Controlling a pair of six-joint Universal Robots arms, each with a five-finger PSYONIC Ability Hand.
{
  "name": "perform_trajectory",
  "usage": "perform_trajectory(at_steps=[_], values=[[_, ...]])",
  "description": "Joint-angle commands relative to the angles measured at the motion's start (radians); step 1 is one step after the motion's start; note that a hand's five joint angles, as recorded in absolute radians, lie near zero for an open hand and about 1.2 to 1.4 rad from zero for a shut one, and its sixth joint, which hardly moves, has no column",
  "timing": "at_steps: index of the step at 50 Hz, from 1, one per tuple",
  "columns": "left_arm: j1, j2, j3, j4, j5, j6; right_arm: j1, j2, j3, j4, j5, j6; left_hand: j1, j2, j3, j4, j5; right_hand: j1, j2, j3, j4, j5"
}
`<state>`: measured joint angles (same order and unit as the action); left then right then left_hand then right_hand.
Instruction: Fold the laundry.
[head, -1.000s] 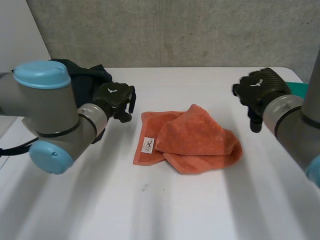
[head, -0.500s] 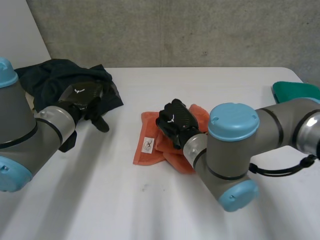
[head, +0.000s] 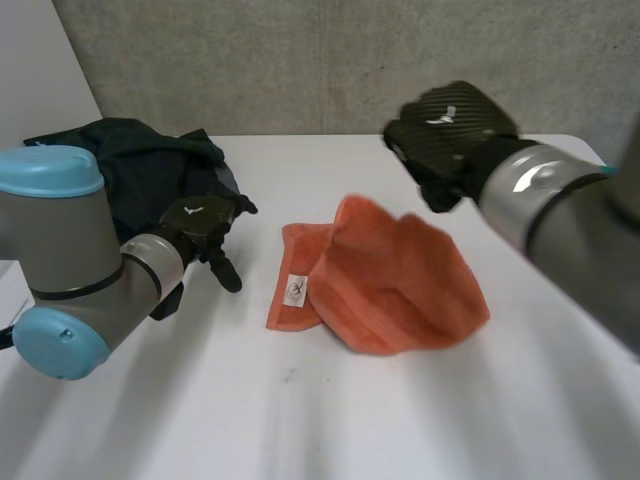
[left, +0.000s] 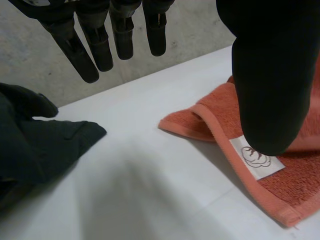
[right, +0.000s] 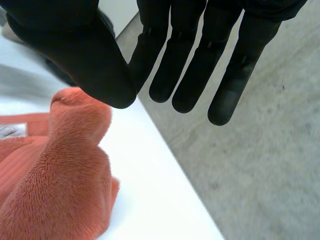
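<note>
While both robot hands are empty, the orange towel (head: 400, 290) lies bunched mid-bench (head: 300, 420), its white label (head: 295, 290) facing up on the left flap. Right robot hand (head: 450, 130) hovers above the towel's far side with fingers straight and thumb apart, gripping nothing. A towel hump stands just under the thumb. Left robot hand (head: 205, 222) hangs slack and empty between the towel and the dark garment (head: 140, 160) heaped at the far-left corner, touching neither.

Risks:
- Layers look unevenly stacked, so a pinch at that hump may catch one ply and drag the whole bundle instead of opening it.
- Left robot hand could snag the dark heap if it swings that way.
- Terry pile will likely cling to itself.
</note>
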<state>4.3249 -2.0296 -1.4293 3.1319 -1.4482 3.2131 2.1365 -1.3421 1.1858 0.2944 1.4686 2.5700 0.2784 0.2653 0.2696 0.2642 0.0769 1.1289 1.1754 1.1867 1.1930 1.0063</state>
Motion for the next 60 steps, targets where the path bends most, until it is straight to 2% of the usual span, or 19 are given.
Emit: perform_trajectory(at_steps=[1, 7, 10, 11, 12, 15, 20, 24, 31, 33, 35, 36, 37, 38, 44, 46, 50, 54, 60], values=[[-0.022, -0.020, 0.001, -0.024, 0.000, 0.001, -0.205, -0.045, 0.109, 0.227, -0.047, -0.106, -0.003, 0.010, 0.005, 0.011, 0.024, 0.267, 0.221, 0.210, 0.203, 0.215], [-0.076, -0.032, -0.013, -0.018, -0.008, 0.014, -0.320, 0.010, 0.261, 0.091, -0.036, -0.159, 0.020, 0.033, 0.029, 0.034, 0.047, 0.267, 0.221, 0.210, 0.203, 0.215], [-0.088, -0.040, -0.007, -0.021, -0.014, 0.028, -0.311, 0.020, 0.291, 0.005, -0.016, -0.131, 0.038, 0.051, 0.047, 0.052, 0.065, -0.137, -0.183, -0.194, -0.201, -0.189], [-0.088, -0.040, -0.007, -0.020, -0.021, 0.031, -0.282, 0.015, 0.302, -0.018, -0.013, -0.104, 0.049, 0.062, 0.058, 0.064, 0.076, -0.411, -0.458, -0.469, -0.475, -0.463], [-0.088, -0.037, -0.007, -0.018, -0.026, 0.028, -0.261, 0.011, 0.305, -0.024, -0.013, -0.090, 0.058, 0.071, 0.067, 0.072, 0.085, -0.536, -0.583, -0.594, -0.600, -0.588], [-0.080, -0.015, -0.011, -0.018, -0.052, 0.028, -0.143, -0.023, 0.325, -0.050, -0.011, -0.045, 0.073, 0.086, 0.082, 0.087, 0.100, -0.743, -0.789, -0.800, -0.807, -0.794], [-0.057, 0.032, -0.028, -0.018, -0.067, 0.025, 0.014, -0.026, 0.340, -0.127, -0.007, -0.005, 0.073, 0.086, 0.082, 0.087, 0.100, -0.778, -0.825, -0.836, -0.842, -0.830], [-0.031, 0.069, -0.056, -0.018, -0.060, 0.024, 0.108, 0.063, 0.341, -0.236, 0.010, -0.004, 0.070, 0.083, 0.079, 0.084, 0.097, -0.796, -0.842, -0.854, -0.860, -0.848], [0.002, 0.098, -0.097, -0.018, -0.034, 0.022, 0.175, 0.279, 0.279, -0.449, 0.120, -0.073, 0.070, 0.083, 0.079, 0.084, 0.097, -0.784, -0.831, -0.842, -0.848, -0.836], [0.009, 0.098, -0.103, -0.018, -0.028, 0.022, 0.181, 0.339, 0.250, -0.500, 0.148, -0.109, 0.070, 0.083, 0.079, 0.084, 0.097, -0.673, -0.720, -0.731, -0.737, -0.725], [0.010, 0.095, -0.105, -0.018, -0.026, 0.022, 0.180, 0.366, 0.229, -0.523, 0.157, -0.134, 0.067, 0.080, 0.076, 0.081, 0.094, -0.410, -0.457, -0.468, -0.474, -0.462], [0.012, 0.092, -0.103, -0.018, -0.024, 0.024, 0.178, 0.374, 0.215, -0.528, 0.156, -0.151, 0.064, 0.077, 0.073, 0.078, 0.091, 0.065, 0.019, 0.008, 0.001, 0.014], [0.013, 0.091, -0.102, -0.018, -0.024, 0.022, 0.180, 0.373, 0.210, -0.528, 0.156, -0.157, 0.064, 0.077, 0.073, 0.078, 0.091, 0.265, 0.219, 0.208, 0.201, 0.213], [0.013, 0.088, -0.099, -0.018, -0.024, 0.022, 0.178, 0.370, 0.206, -0.526, 0.154, -0.165, 0.061, 0.074, 0.070, 0.075, 0.088, 0.267, 0.221, 0.210, 0.203, 0.215], [0.015, 0.034, -0.037, -0.001, -0.009, 0.028, 0.194, 0.213, 0.201, -0.494, 0.139, -0.113, 0.011, 0.024, 0.020, 0.026, 0.038, 0.267, 0.221, 0.210, 0.203, 0.215], [0.009, -0.018, 0.033, -0.001, 0.008, 0.021, 0.191, 0.079, 0.183, -0.433, 0.092, -0.022, 0.006, 0.019, 0.014, 0.020, 0.032, 0.267, 0.221, 0.210, 0.203, 0.215], [-0.010, -0.090, 0.139, -0.019, 0.040, 0.019, 0.172, -0.044, 0.138, -0.278, -0.009, 0.083, -0.012, 0.001, -0.003, 0.002, 0.015, 0.267, 0.221, 0.210, 0.203, 0.215], [-0.040, -0.165, 0.237, -0.061, 0.055, 0.011, 0.135, -0.121, 0.091, -0.141, -0.099, 0.185, -0.077, -0.064, -0.068, -0.062, -0.050, 0.267, 0.221, 0.210, 0.203, 0.215], [-0.100, -0.248, 0.328, -0.147, 0.075, -0.027, 0.079, -0.210, 0.038, -0.074, -0.172, 0.332, -0.104, -0.091, -0.095, -0.090, -0.077, 0.267, 0.221, 0.210, 0.203, 0.215]])
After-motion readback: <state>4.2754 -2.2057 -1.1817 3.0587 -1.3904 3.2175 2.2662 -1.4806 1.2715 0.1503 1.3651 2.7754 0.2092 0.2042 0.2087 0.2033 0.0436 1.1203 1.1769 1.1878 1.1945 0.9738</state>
